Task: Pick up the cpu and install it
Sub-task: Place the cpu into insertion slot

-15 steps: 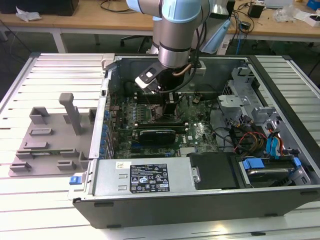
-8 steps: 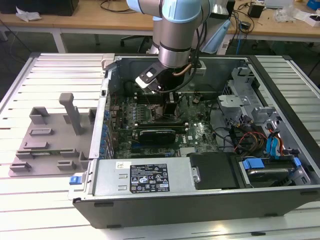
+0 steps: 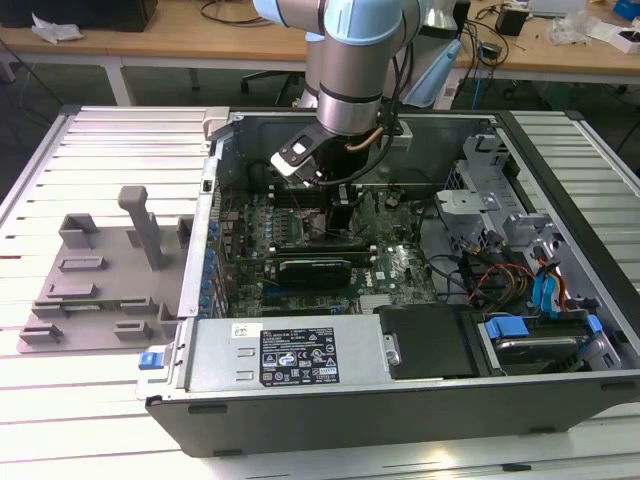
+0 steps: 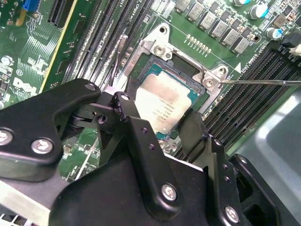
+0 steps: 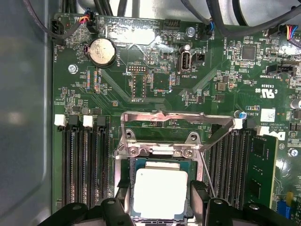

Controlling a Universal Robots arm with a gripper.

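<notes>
cpu (image 5: 161,193), pale silvery top facing up, lies within the black-framed socket (image 5: 123,165) on the green motherboard (image 5: 211,70); seen likewise in the second wrist view (image 4: 164,106). whether it is fully seated cannot be told. gripper (image 5: 161,203) is part open around the cpu: two black fingers (image 5: 199,200) stand at opposite edges of the chip in both wrist views, one finger (image 4: 126,109) on each side; whether they touch the chip cannot be told. the metal load plate (image 5: 178,117) of the socket stands raised, hinged at the screwed bracket just beside the chip. a thin metal lever (image 4: 263,82) reaches out from the socket corner. rows of black memory slots (image 5: 84,165) flank the socket on both sides. a round coin cell (image 5: 102,51) sits well apart on the board. in the upper middle of the exterior view, the gripper (image 3: 341,215) reaches down into the open computer case (image 3: 300,400), over the motherboard (image 3: 400,265). a grey plastic tray (image 3: 90,290) with upright posts lies on the slatted table (image 3: 110,150) at the exterior view's left, outside the case.
</notes>
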